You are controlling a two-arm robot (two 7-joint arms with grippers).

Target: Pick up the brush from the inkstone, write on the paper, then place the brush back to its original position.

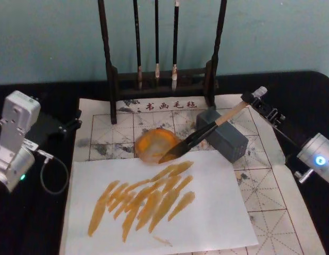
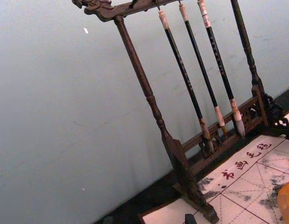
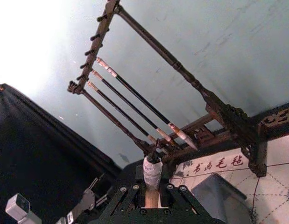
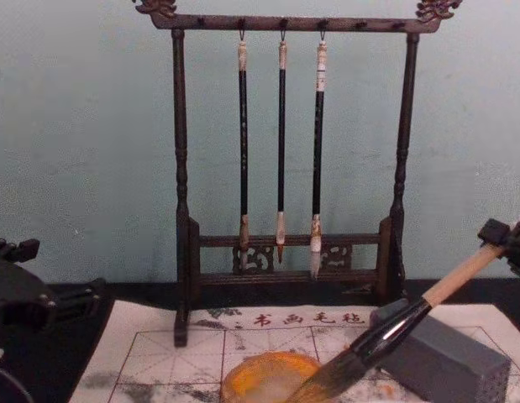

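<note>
Wooden brush (image 1: 207,130): capped end clamped in right gripper (image 1: 253,99), long axis slanting away from it, tip in orange dish (image 1: 153,144). Left gripper (image 1: 73,125) parked, farther off.

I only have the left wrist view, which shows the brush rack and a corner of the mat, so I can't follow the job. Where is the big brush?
Observer: The right gripper holds the brush near its top end, and the tip is down in the orange dish.
Operator: Any writing on the table?
Observer: Yes, orange-brown strokes cover a white sheet lying on the gridded paper.
Operator: And my own arm?
Observer: The left gripper sits at the left over the black cloth, beside the paper's edge.
</note>
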